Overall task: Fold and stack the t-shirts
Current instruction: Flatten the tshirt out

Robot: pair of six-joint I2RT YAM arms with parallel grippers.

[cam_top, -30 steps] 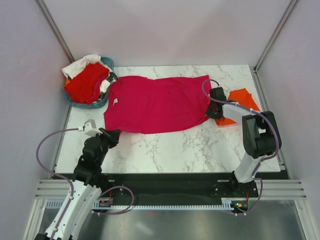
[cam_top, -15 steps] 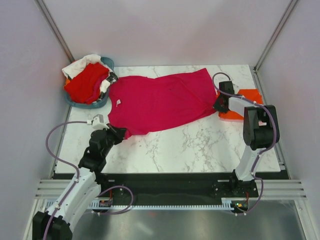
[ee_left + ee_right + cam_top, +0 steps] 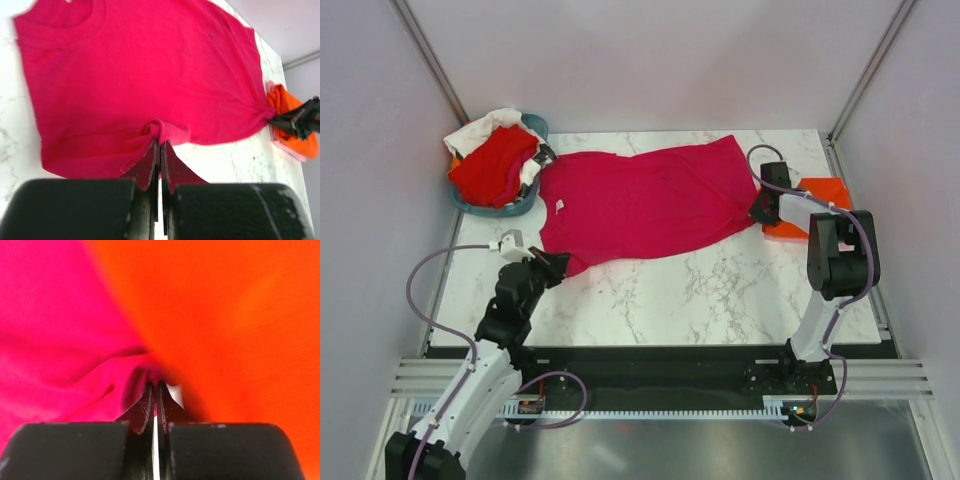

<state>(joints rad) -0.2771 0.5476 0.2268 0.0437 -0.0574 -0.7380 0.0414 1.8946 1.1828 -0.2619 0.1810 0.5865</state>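
Top external view has my left gripper [image 3: 560, 266] and right gripper [image 3: 761, 211] each pinched shut on an edge of the magenta t-shirt [image 3: 645, 205], holding it spread flat across the marble table [image 3: 720, 290], presumably for folding.

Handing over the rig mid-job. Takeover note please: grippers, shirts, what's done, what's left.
Left gripper: shut on the magenta t-shirt at its near left edge.
Right gripper: shut on its right edge.
The shirt lies spread on the table, unfolded.
Orange t-shirt at the right edge looks folded.
Red t-shirt and white t-shirt are in the basket.
Left to do: fold magenta, red and white, then stack all.
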